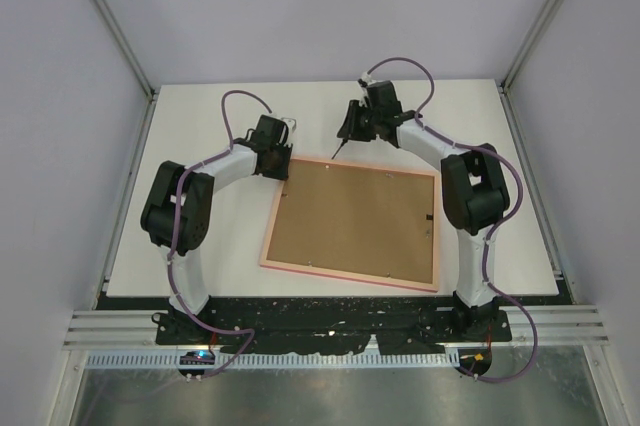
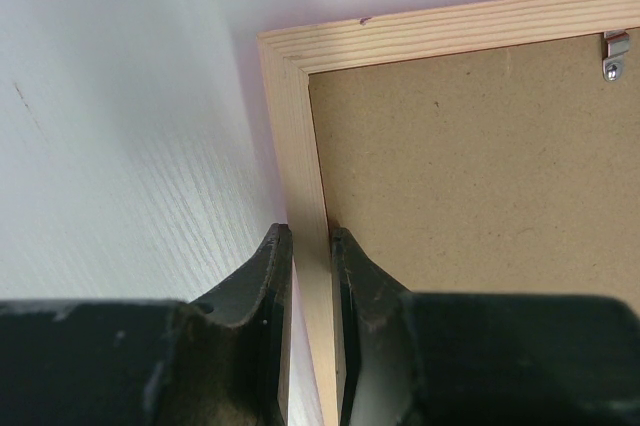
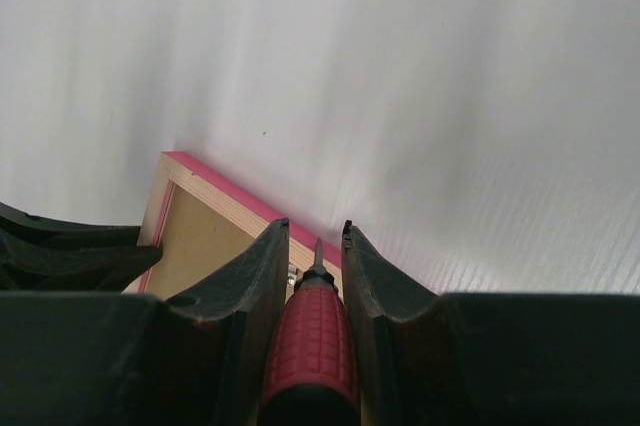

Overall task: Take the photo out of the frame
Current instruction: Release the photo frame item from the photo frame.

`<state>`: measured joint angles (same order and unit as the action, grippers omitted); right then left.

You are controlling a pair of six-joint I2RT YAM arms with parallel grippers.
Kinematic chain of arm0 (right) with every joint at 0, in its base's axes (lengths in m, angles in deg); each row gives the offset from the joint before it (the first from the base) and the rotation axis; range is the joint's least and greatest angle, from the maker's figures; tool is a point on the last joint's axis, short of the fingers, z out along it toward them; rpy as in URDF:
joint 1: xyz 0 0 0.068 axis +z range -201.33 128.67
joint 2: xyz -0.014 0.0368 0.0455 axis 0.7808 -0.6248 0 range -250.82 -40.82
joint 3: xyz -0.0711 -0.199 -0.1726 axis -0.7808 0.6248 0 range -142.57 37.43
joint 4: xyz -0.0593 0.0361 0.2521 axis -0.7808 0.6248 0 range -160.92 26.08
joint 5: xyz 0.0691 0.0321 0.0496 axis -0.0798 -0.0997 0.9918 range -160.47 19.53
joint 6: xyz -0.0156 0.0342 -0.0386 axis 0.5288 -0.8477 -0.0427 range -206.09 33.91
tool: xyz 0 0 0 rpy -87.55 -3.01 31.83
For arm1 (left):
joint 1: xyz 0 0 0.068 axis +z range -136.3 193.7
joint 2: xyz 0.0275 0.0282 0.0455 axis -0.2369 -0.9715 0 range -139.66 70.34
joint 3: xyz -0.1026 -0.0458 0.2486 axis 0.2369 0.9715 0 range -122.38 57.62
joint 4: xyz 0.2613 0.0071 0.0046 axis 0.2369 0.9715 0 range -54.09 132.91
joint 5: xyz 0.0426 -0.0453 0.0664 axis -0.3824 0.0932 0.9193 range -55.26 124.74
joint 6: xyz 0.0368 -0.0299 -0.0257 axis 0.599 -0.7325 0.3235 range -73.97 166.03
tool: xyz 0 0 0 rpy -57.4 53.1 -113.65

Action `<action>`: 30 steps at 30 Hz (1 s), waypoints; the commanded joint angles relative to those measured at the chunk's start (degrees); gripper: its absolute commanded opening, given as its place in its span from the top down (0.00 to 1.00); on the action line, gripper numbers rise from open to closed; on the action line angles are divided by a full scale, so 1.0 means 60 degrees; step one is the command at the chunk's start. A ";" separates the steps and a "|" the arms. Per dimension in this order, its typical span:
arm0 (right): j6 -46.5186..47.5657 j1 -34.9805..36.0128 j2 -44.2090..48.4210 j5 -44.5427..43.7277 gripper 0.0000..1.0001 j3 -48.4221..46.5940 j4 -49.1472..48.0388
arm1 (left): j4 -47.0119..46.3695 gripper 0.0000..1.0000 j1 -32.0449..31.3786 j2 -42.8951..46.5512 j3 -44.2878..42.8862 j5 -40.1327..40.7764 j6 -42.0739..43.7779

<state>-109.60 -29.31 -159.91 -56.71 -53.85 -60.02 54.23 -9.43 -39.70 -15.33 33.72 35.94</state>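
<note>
White table (image 1: 200,116), left claw (image 2: 310,238) pinching frame (image 2: 292,136) rim, right claw (image 3: 315,229) clamped on red screwdriver (image 3: 312,341)

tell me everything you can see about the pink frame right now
The frame is a thin rectangle lying flat and face down on the white table, slightly skewed. Its back rim looks like pale bare wood, and the outer edge is bright pink. A brown backing board fills it, with small metal clips at the edges. The left tool pinches its left rail near the far corner. The right tool holds a red-handled screwdriver pointed at the far rail; contact is unclear.
</note>
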 commanded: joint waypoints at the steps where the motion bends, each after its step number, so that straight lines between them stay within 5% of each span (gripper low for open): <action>1: 0.0138 0.0036 0.0745 0.0328 0.92 -0.0153 -0.0234 | 0.0168 0.90 -0.0099 -0.0176 -0.0191 0.0067 0.0260; 30: 0.0665 0.0021 0.0483 0.0930 0.92 0.0244 -0.0249 | 0.0197 0.91 -0.0099 -0.0176 -0.0176 0.0038 0.0275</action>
<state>-107.35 -29.38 -156.39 -50.75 -51.03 -61.23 54.23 -9.43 -39.70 -15.35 33.72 35.96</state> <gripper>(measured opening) 0.316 0.207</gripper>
